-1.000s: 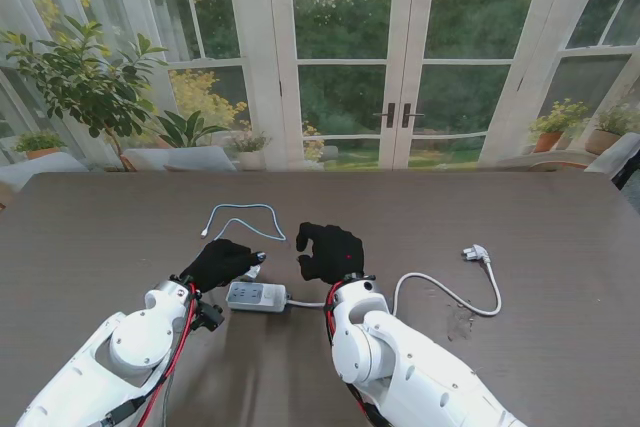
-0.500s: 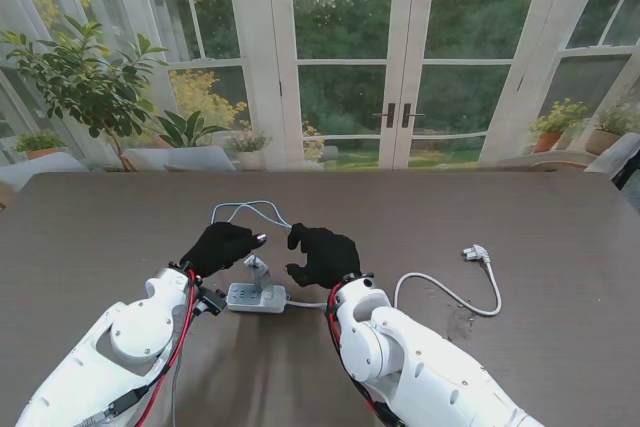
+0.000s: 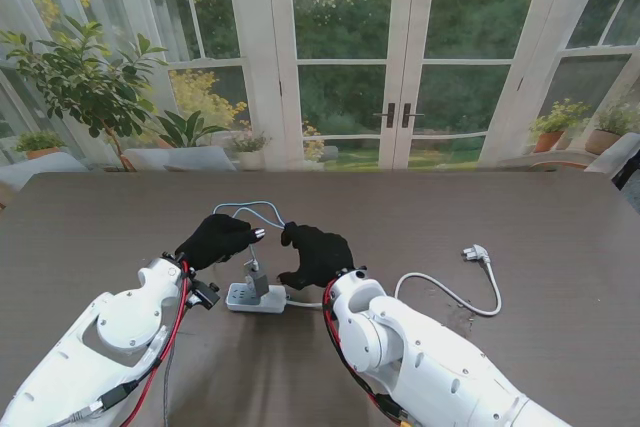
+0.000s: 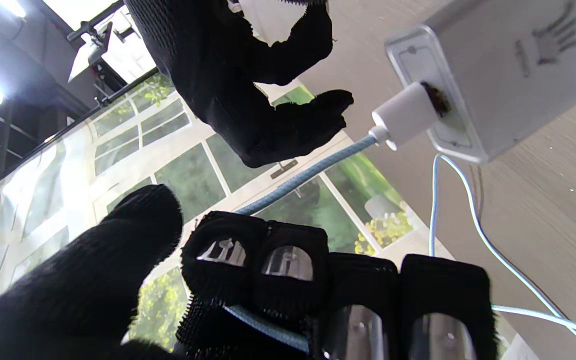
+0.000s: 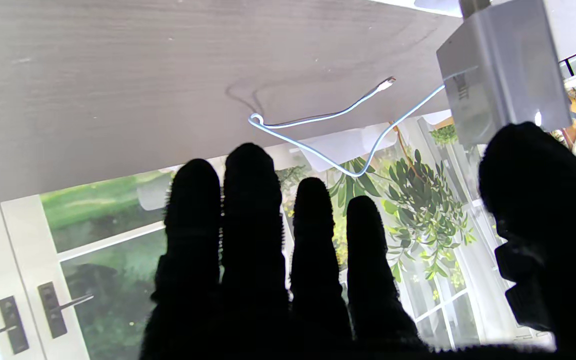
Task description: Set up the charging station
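Right hand (image 5: 278, 260) fingers extended, apart; grey charger block (image 5: 503, 95) beside thumb; blue cable (image 5: 318, 117) looped on table (image 5: 118, 90).

Glossy white rounded arm shells, red and black cables along left arm (image 3: 120, 332). Black fabric-gloved left hand (image 3: 215, 239) and right hand (image 3: 318, 254), five fingers each.

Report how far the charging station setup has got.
Done: the cable is plugged into the charger. In hand: the left hand grips the cable; the charger hangs over the power strip, not visibly seated. Left: seat it; the strip's plug lies loose.
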`<state>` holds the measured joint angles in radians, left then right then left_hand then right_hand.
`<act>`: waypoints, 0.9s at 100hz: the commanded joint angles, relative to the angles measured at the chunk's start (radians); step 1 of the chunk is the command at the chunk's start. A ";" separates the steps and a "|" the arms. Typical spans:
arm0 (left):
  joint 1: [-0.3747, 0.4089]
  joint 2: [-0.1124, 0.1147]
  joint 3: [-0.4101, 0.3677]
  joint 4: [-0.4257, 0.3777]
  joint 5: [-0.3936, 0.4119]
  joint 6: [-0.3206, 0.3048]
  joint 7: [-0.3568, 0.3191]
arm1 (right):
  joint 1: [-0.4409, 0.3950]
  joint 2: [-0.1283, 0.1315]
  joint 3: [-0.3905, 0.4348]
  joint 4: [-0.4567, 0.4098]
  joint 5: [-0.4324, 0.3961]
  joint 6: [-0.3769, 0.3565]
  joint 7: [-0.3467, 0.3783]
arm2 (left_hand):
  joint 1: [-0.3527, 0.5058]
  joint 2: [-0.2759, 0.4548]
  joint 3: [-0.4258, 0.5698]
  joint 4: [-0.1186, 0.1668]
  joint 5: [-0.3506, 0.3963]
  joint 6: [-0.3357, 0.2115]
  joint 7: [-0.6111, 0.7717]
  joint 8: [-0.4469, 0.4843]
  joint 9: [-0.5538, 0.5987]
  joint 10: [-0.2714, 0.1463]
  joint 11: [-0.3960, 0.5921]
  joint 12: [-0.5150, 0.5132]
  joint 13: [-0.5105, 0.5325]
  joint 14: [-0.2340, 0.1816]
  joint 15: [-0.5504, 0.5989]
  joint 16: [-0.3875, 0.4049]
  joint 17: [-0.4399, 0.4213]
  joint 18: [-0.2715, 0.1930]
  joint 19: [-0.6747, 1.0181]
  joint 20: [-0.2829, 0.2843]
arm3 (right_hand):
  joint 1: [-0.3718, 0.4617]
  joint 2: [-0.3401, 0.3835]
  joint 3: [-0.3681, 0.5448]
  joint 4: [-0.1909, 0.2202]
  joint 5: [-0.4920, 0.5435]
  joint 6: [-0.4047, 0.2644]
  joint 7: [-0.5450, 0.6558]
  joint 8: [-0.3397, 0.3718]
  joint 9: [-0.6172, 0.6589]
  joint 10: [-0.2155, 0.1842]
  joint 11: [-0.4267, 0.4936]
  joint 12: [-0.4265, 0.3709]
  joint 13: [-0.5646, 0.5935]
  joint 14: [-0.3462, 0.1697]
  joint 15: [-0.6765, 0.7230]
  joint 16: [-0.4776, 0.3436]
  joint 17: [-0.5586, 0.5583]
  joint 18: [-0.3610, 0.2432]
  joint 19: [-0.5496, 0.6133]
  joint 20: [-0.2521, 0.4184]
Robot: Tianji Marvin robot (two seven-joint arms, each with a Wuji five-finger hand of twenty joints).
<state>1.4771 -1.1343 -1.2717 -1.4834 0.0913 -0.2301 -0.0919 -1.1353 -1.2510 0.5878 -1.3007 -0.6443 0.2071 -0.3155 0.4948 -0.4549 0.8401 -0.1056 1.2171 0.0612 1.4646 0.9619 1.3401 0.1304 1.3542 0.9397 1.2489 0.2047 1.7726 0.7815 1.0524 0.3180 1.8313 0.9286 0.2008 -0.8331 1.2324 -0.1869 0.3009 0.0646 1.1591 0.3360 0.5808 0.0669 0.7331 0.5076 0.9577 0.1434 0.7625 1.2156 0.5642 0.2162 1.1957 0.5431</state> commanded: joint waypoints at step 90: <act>-0.005 0.004 0.012 -0.030 -0.023 -0.025 -0.038 | 0.056 -0.045 -0.092 0.028 0.066 -0.001 0.069 | -0.050 -0.029 -0.023 -0.018 0.081 0.057 0.034 -0.005 0.020 0.052 0.050 0.007 0.021 -0.039 0.052 -0.037 0.050 -0.117 0.263 -0.020 | -0.024 -0.060 0.004 -0.015 -0.054 -0.002 -0.183 0.044 -0.059 -0.028 0.113 0.082 0.010 -0.025 0.227 -0.570 0.013 -0.026 0.162 0.089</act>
<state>1.4747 -1.1272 -1.2604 -1.5040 0.0724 -0.2521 -0.1134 -1.0783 -1.2845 0.5032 -1.2768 -0.5828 0.2118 -0.2584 0.4754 -0.4551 0.8334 -0.1062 1.2173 0.0612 1.4646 0.9596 1.3400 0.1304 1.3526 0.9396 1.2489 0.2050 1.7726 0.7661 1.0524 0.3180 1.8314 0.9154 0.1780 -0.8615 1.2253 -0.1885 0.2332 0.0797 1.1604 0.3515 0.5116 0.0640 0.8167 0.5732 0.9366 0.1310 0.9595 1.2156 0.5657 0.2162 1.2987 0.6112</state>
